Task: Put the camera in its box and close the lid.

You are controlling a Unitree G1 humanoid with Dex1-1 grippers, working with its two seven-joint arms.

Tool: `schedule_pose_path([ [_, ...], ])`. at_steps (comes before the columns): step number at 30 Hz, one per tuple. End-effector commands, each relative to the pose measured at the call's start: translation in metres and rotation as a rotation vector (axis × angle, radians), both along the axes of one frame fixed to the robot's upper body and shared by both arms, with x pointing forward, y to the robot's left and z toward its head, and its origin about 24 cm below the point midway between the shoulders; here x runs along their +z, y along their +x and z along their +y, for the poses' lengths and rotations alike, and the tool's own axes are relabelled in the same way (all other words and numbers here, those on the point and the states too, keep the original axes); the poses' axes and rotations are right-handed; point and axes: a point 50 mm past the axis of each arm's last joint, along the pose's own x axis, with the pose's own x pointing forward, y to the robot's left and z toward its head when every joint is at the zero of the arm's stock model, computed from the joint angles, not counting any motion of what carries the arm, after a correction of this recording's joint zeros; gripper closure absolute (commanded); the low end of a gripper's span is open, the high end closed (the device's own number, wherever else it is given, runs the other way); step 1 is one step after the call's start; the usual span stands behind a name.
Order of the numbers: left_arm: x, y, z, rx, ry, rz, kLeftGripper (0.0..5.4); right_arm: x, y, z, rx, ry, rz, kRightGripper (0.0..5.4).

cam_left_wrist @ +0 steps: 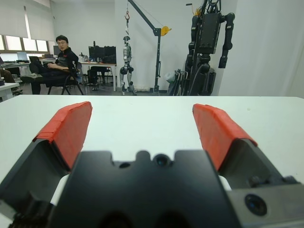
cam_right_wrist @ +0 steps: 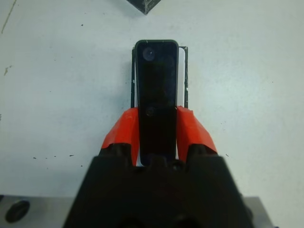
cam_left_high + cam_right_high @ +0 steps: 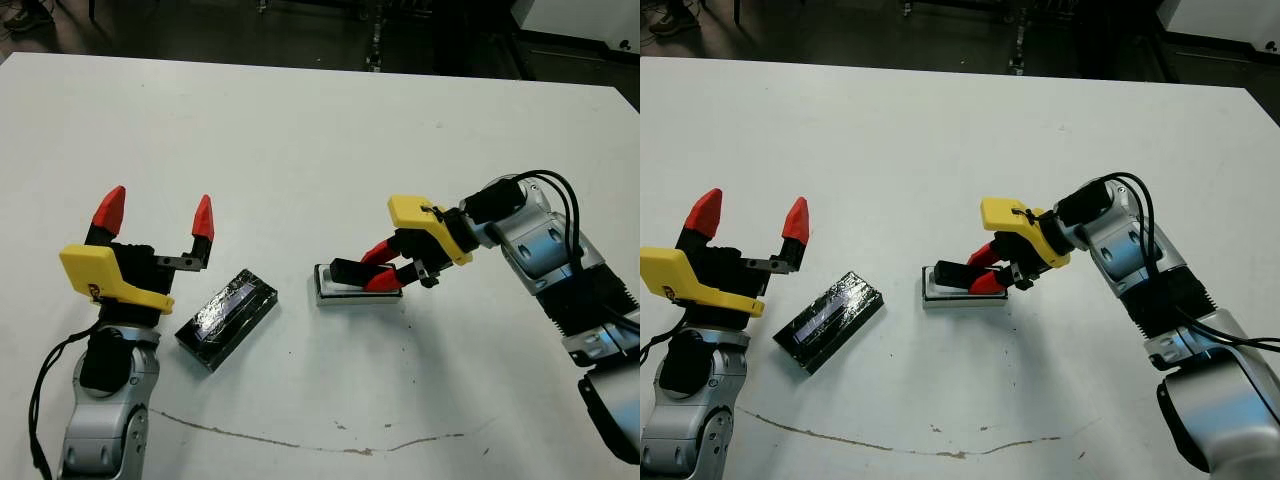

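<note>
So the camera's right over its box, about to go in

Right gripper has its two red fingers pinched on the long sides of the camera, holding it lengthwise over the box so the slab lines up with the tray. From the wrist view the white inside peeks out along one edge, so I'd guess it's slightly off-centre or not fully seated; can't tell if it's touching the bottom yet. Left gripper sits wide open with nothing in it, fingertips up, just beside the lid, probably parked there to grab it next. The lid lies on the table near the box, not touching it. Count: one camera, one box, one lid, two grippers.
</note>
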Motion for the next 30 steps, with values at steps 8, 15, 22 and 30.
schedule_pose_path([
  [8, -0.0032, -0.0027, 0.0006, -0.001, -0.013, 0.021, 0.0, -0.0113, -0.0027, -0.0201, -0.098, -0.101, 0.014, 3.74],
  [15, -0.004, -0.0025, 0.0007, -0.004, -0.01, 0.022, 0.0, -0.0098, -0.0018, -0.02, -0.101, -0.099, 0.036, 3.17],
  [22, -0.0039, -0.0026, 0.0008, 0.0, -0.003, 0.021, 0.0, -0.0114, -0.001, -0.0185, -0.069, -0.1, 0.058, 2.23],
  [30, -0.0043, -0.0023, 0.0012, -0.007, -0.012, 0.022, 0.0, -0.0057, 0.0007, -0.0184, 0.03, -0.098, 0.027, 1.32],
])
